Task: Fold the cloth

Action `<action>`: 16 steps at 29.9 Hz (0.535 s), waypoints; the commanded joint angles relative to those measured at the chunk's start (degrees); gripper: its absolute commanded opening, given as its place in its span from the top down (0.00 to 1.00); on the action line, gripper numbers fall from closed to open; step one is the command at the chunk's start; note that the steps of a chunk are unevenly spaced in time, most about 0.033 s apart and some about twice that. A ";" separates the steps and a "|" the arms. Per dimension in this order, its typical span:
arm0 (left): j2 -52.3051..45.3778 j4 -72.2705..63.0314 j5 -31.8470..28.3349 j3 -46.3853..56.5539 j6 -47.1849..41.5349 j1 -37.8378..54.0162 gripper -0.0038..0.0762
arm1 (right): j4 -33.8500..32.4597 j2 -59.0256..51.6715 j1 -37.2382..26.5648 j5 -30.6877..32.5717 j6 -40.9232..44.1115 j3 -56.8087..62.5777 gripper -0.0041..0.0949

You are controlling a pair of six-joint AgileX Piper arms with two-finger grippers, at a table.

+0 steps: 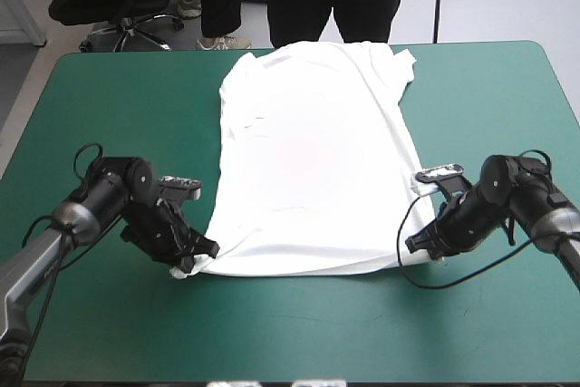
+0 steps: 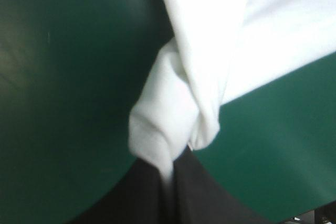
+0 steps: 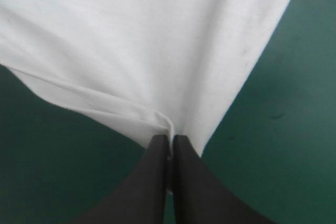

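White T-shirt (image 1: 313,160), smooth, near edge held up off teal-green cover (image 1: 109,97)

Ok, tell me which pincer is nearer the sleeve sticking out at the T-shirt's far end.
Right. The right pincer grips the T-shirt at the corner nearest the sleeve; the left pincer grips the opposite corner.

left pincer (image 2: 169,167) and right pincer (image 3: 170,142) sit low, fingers pinched together.

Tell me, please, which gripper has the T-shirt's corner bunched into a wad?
The left gripper: the T-shirt bulges in a wad just ahead of it, while the right gripper pinches a flat corner.
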 commanded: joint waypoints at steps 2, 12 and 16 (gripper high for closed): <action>-8.76 -0.69 0.04 5.57 -2.47 -0.50 0.97 | 1.39 -7.33 0.02 2.65 0.13 4.19 0.98; -16.49 -0.45 -0.09 14.43 -5.04 -0.50 0.97 | 2.70 -14.68 0.02 6.60 1.63 11.66 0.98; -16.49 -0.68 -0.09 15.49 -5.04 -0.50 0.97 | 3.69 -15.56 0.02 7.81 1.63 13.65 0.98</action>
